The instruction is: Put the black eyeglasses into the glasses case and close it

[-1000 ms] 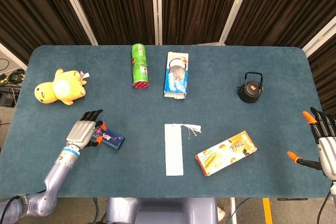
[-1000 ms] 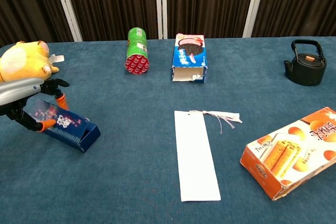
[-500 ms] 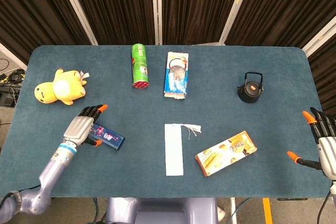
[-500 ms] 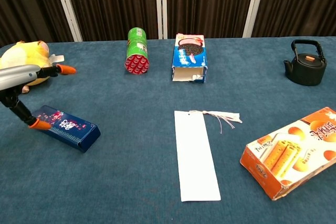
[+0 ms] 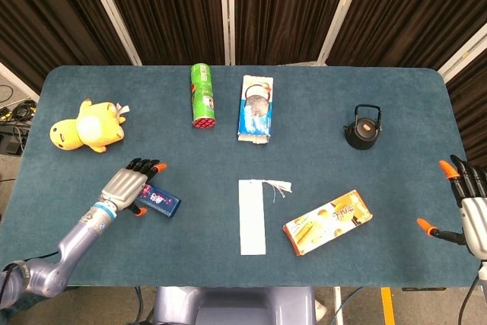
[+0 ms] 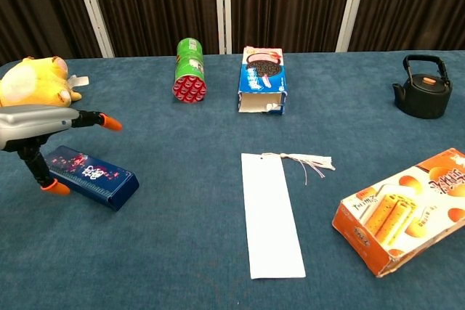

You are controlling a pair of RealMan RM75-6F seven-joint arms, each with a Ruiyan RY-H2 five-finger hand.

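I see no black eyeglasses and no glasses case in either view. My left hand [image 5: 129,186] [image 6: 36,123] hovers over the left end of a dark blue carton [image 5: 156,202] [image 6: 91,176] that lies flat on the table. Its fingers stretch out above the carton and its thumb points down beside the carton's near edge, holding nothing. My right hand [image 5: 468,207] shows only in the head view, at the table's right edge. Its fingers are spread and it is empty.
A yellow plush toy [image 5: 85,127] lies far left. A green can [image 5: 202,95] and a cookie box [image 5: 256,107] lie at the back, a black kettle [image 5: 363,129] at the right. A white paper strip [image 5: 253,217] and an orange snack box [image 5: 328,221] lie near the front.
My left hand has let go of the blue carton, which was tilted up in its grip and now lies flat. The fingers have opened and reached forward over it. The right hand has stayed put.
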